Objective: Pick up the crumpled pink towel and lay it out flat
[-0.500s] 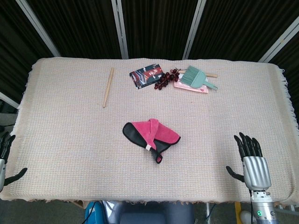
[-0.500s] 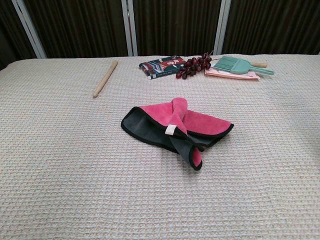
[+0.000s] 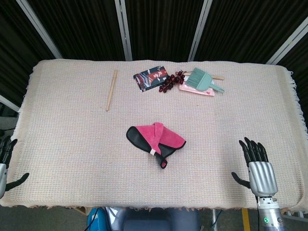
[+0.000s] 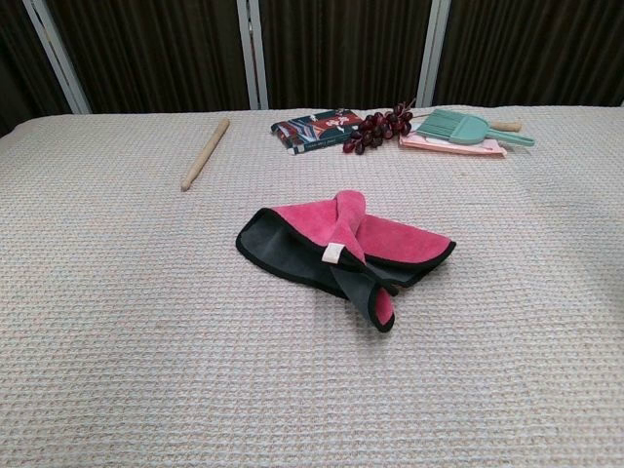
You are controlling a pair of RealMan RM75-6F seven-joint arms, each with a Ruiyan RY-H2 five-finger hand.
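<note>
Since half a second ago, the right hand (image 3: 257,168) has drawn slightly to the left, and nothing else has shifted. It hovers over the cream woven tablecloth (image 3: 67,125) with its dark fingers straight and spread, holding nothing. The left hand (image 3: 6,163) shows only partly at the frame's border; its fingers look spread and empty too, though most of it is cut off.

Between the two hands, well apart from both, lies the crumpled pink towel with a dark grey underside and black trim (image 3: 155,138), folded over itself near the cloth's middle. The chest view shows a small white tag on its fold.

Beyond the towel lie a red-and-dark printed booklet (image 3: 150,78), a bunch of dark red grapes (image 3: 171,82) and a teal brush with a teal handle (image 3: 202,80) resting on a flat pink card (image 3: 198,90). Beyond the towel toward the left hand's side lies a light wooden stick (image 3: 111,90).
</note>
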